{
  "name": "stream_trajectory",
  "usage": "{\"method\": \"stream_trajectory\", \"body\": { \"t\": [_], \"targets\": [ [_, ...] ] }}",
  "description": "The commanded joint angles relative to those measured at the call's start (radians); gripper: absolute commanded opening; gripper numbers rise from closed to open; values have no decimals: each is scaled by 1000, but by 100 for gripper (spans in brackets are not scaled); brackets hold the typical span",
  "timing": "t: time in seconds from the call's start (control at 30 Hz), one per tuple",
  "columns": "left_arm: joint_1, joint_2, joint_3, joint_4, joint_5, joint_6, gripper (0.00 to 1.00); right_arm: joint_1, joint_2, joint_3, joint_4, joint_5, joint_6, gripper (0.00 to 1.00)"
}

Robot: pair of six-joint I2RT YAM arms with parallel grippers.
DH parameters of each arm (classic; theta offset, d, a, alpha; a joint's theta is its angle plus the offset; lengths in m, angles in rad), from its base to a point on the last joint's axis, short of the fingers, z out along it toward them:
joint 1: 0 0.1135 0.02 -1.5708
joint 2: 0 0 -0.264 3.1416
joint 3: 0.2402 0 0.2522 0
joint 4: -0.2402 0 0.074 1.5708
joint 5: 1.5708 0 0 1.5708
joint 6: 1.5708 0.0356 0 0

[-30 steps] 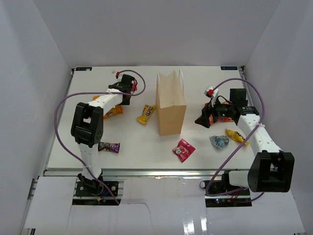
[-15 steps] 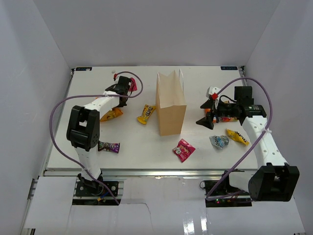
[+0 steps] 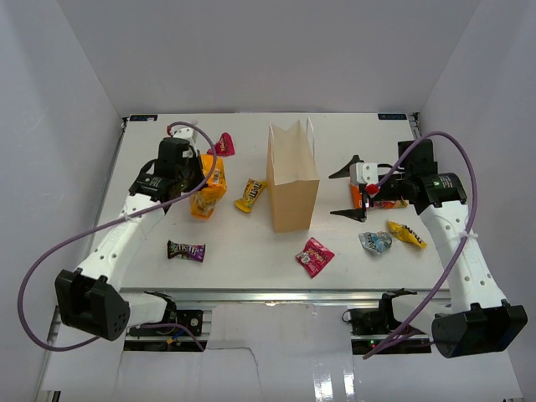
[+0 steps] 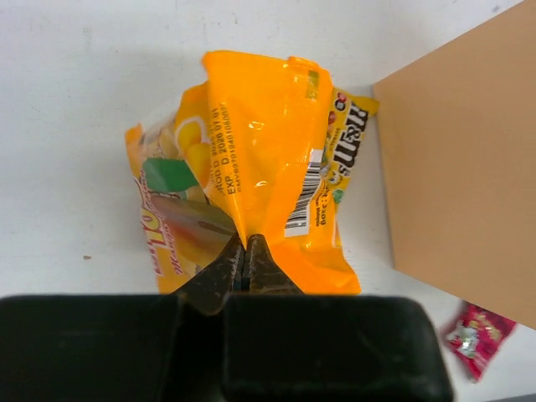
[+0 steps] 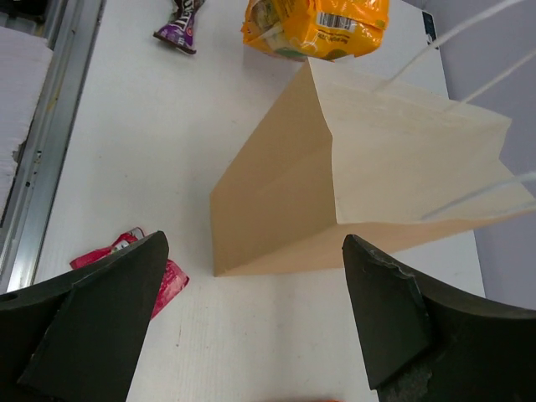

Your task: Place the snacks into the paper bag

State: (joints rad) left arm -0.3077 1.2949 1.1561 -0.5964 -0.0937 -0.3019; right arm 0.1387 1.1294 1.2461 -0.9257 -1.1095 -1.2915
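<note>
My left gripper [image 3: 199,173] [image 4: 245,251] is shut on the edge of an orange snack packet [image 3: 208,189] [image 4: 260,159], which hangs above the table left of the tan paper bag [image 3: 291,176] [image 4: 461,167] [image 5: 276,193]. The bag stands upright mid-table. My right gripper [image 3: 339,193] [image 5: 255,251] is open and empty, facing the bag's right side. Loose snacks on the table: a yellow packet [image 3: 249,194] [image 4: 347,146], a red one [image 3: 224,144], a dark purple one [image 3: 185,249] [image 5: 180,21], a pink one [image 3: 314,256] [image 5: 172,280], a silvery blue one [image 3: 375,242] and a yellow one [image 3: 405,234].
An orange-red packet [image 3: 383,202] lies partly hidden under my right wrist. White walls enclose the table on the left, back and right. Purple cables loop off both arms. The metal rail [image 3: 251,295] runs along the near edge.
My left gripper shut on the orange packet and lifted it off the table, swinging forward; the red packet behind it now shows. My right arm rose and turned toward the bag, still open.
</note>
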Motion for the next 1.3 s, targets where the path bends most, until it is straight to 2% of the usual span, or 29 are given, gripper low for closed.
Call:
{"method": "stream_trajectory", "body": {
  "t": [0.0, 0.17, 0.27, 0.43, 0.6, 0.73, 0.83, 1.07, 1.27],
  "targets": [
    [35, -115, -1, 32, 52, -95, 0, 38, -11, 23, 30, -21, 41, 90],
    [51, -193, 30, 69, 92, -192, 0, 53, -28, -13, 192, -36, 239, 90],
    [55, -223, 69, 112, 167, -224, 0, 53, -51, -22, 249, -41, 322, 91],
    [55, -217, 230, 202, 250, -293, 0, 53, -115, -92, 402, 31, 474, 91],
    [55, -97, 416, 291, 397, -378, 0, 50, -152, -151, 493, 128, 566, 90],
    [53, 32, 670, 305, 491, -430, 0, 32, -175, -180, 551, 157, 642, 90],
    [45, 122, 785, 334, 560, -480, 0, 19, -181, -192, 565, 181, 662, 90],
    [-39, 308, 1000, 411, 649, -563, 0, -17, -184, -218, 599, 221, 702, 90],
    [-111, 400, 1079, 443, 670, -594, 0, -47, -186, -247, 619, 229, 730, 90]
  ]
}}
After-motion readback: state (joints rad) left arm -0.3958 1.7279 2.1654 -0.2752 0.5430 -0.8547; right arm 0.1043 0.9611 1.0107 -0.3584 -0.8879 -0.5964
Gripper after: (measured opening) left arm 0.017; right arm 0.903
